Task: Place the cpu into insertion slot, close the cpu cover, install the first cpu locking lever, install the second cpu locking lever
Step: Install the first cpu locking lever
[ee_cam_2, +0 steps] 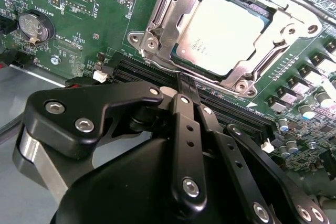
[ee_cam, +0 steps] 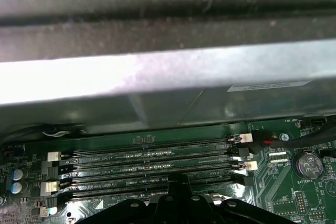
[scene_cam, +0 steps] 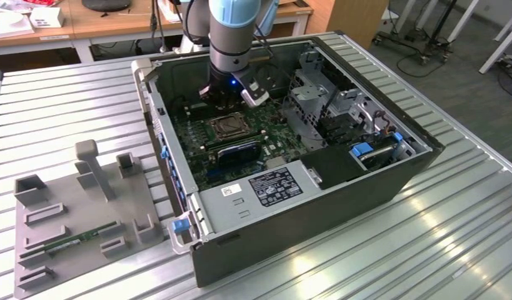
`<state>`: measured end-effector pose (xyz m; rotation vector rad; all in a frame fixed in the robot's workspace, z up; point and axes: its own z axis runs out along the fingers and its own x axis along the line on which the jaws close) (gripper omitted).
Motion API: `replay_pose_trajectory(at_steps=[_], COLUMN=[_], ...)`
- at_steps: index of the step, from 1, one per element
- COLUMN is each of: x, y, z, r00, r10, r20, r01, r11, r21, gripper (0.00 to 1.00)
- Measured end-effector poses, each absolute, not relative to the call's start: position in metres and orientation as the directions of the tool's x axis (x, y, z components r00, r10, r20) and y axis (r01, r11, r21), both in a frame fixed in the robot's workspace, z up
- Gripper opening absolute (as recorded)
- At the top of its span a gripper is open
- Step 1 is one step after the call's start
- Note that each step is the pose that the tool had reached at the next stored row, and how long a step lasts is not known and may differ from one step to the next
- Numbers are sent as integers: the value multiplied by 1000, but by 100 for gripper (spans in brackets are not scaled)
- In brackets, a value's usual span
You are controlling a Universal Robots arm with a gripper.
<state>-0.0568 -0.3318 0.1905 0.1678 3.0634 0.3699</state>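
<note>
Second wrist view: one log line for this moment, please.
cpu: seated | cover: down around it | gripper: shut, tip at cover's edge by memory slots

You see a pale silvery cpu [ee_cam_2: 223, 32], a silvery cpu cover [ee_cam_2: 157, 30], a green motherboard [ee_cam_2: 89, 3] and a black gripper [ee_cam_2: 186, 90].

I count one open computer case [scene_cam: 381, 187] and one motherboard [scene_cam: 197, 134] inside it. On that board I see one cpu [ee_cam_2: 223, 32], one cpu cover [ee_cam_2: 157, 17] framing it, one coin battery [ee_cam_2: 35, 26] and two groups of memory slots [ee_cam: 152, 155]. At the exterior view's left stands one grey fixture tray [scene_cam: 72, 206], with one green memory stick [scene_cam: 72, 242] on it.
</note>
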Motion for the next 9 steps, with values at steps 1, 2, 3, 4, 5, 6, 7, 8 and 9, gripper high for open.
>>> replay_pose_trajectory(at_steps=[1,2,3,4,5,6,7,8,9], x=[-57,-57,-57,-57,-57,-57,-57,-57,-57], y=[-332,-332,-332,-332,-332,-332,-332,-332,-332], z=[190,190,190,190,189,189,189,188,188], r00=[-993,-993,-993,-993,-993,-993,-993,-993,-993], r10=[114,114,114,114,114,114,114,114,114], r20=[-38,-38,-38,-38,-38,-38,-38,-38,-38], r01=[101,101,101,102,102,102,102,102,102], r11=[965,965,965,966,966,966,966,966,966], r21=[240,240,240,240,240,240,240,240,239], gripper=[11,11,11,11,11,11,11,11,11])
